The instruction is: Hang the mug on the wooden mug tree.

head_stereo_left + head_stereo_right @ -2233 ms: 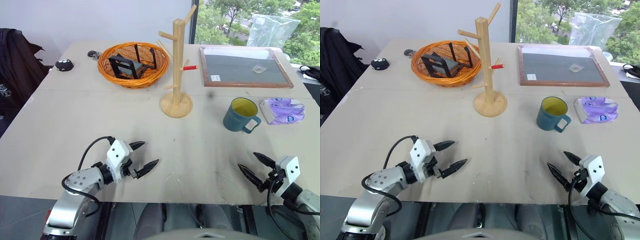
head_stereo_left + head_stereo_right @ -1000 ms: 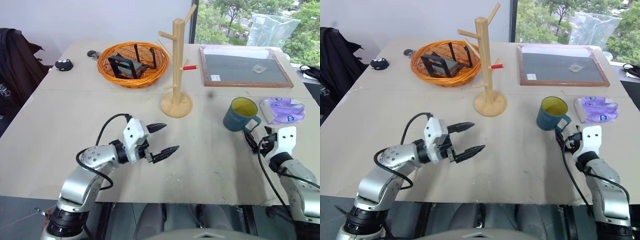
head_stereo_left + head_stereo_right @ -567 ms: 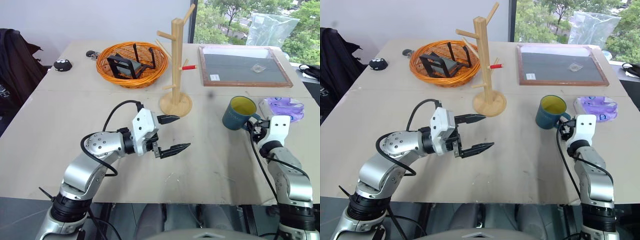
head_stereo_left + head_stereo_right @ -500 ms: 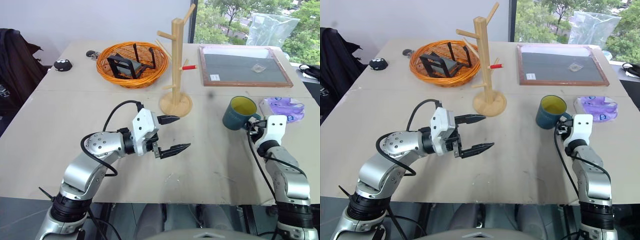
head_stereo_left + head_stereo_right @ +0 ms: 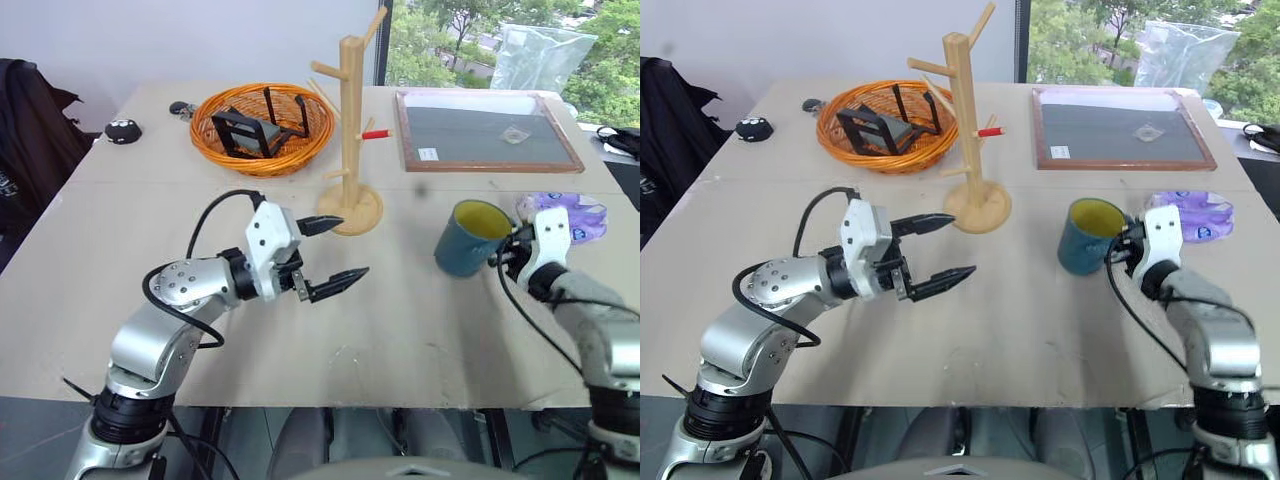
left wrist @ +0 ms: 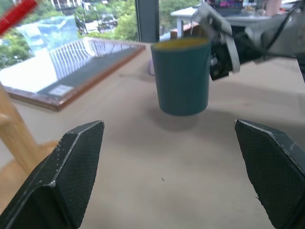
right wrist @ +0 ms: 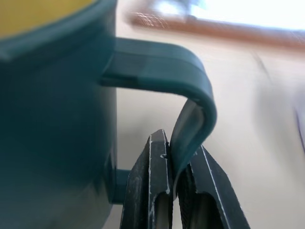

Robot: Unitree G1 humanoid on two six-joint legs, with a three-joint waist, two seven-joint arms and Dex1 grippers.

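Carrying step: right gripper [image 7: 177, 183] is pinched tight on the loop handle of the mug [image 5: 466, 238], one finger inside the loop, one outside. The mug hangs tilted just above the table [image 5: 400, 320], right of the mug tree [image 5: 351, 135] and well apart from it. Left gripper [image 5: 334, 254] hovers over mid-table, jaws spread wide, empty. Next, I'd say: swing the mug left toward the post, line the handle's loop up with a free angled peg, slide it on, then release. Mug is teal outside, yellow inside, one flat-banded handle, looks empty.
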